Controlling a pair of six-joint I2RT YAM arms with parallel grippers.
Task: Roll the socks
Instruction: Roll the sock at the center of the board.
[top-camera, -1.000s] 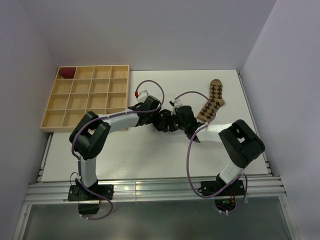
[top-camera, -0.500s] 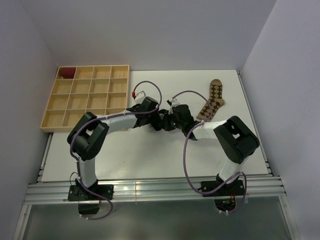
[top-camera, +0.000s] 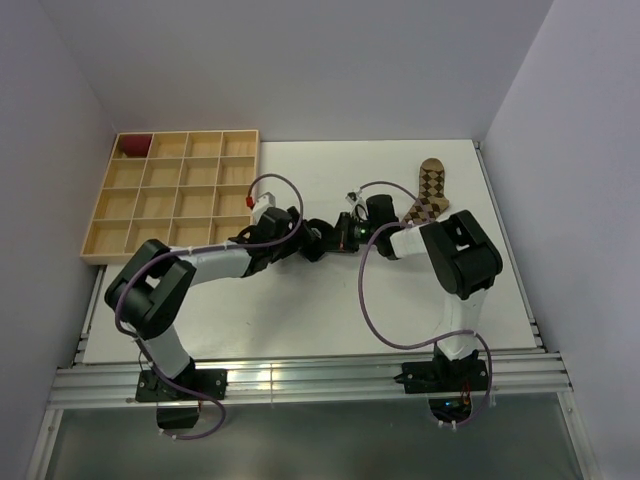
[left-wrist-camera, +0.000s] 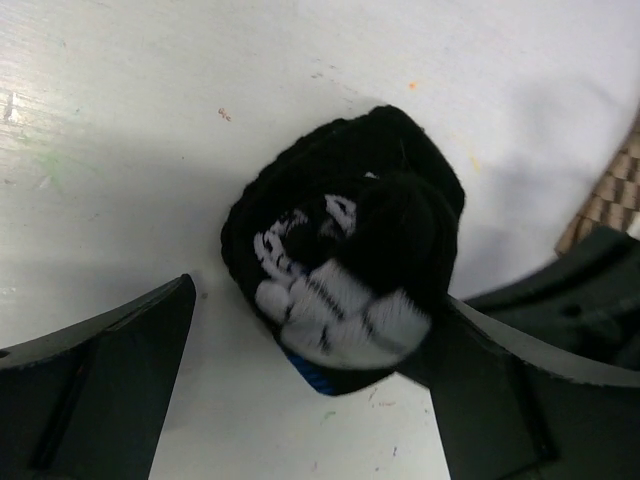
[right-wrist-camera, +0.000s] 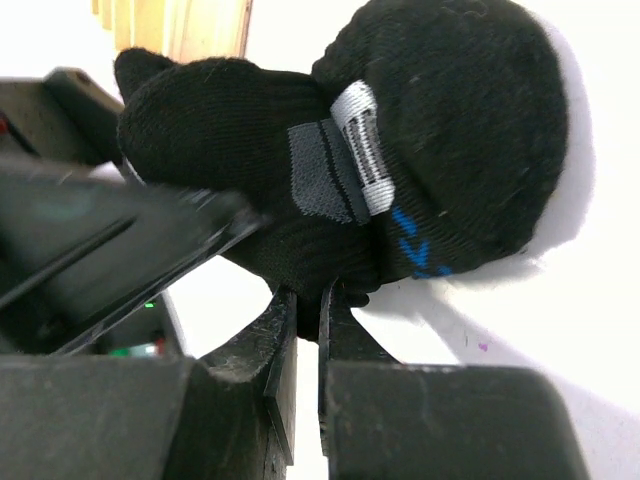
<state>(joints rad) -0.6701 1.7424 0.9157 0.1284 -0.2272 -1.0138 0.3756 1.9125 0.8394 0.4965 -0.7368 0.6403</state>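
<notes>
**A:** So, where's the black knitted sock with blue and grey-white patches (left-wrist-camera: 345, 250)?

**B:** It's balled up mid-way across the white table (top-camera: 300, 310), between your two arms. The outer layer looks wrapped over the bundle. That's probably why it keeps its shape with only its edge pinched.

**A:** Left tool (left-wrist-camera: 312, 300)?

**B:** Wide open, one finger on each side of the ball. One finger seems to touch it and the other stands clear.

**A:** Right tool (right-wrist-camera: 305, 295)?

**B:** Narrow, jaws nearly closed, tips against the ball's edge. Some fabric is pinched. My read is you're steadying the roll so it doesn't spring open.

**A:** And the other one?

**B:** The tan fabric sock with brown argyle diamonds (top-camera: 430, 195) lies flat at the back right, close beside your right arm. I'd judge you're about half done, and that one's next.
</notes>
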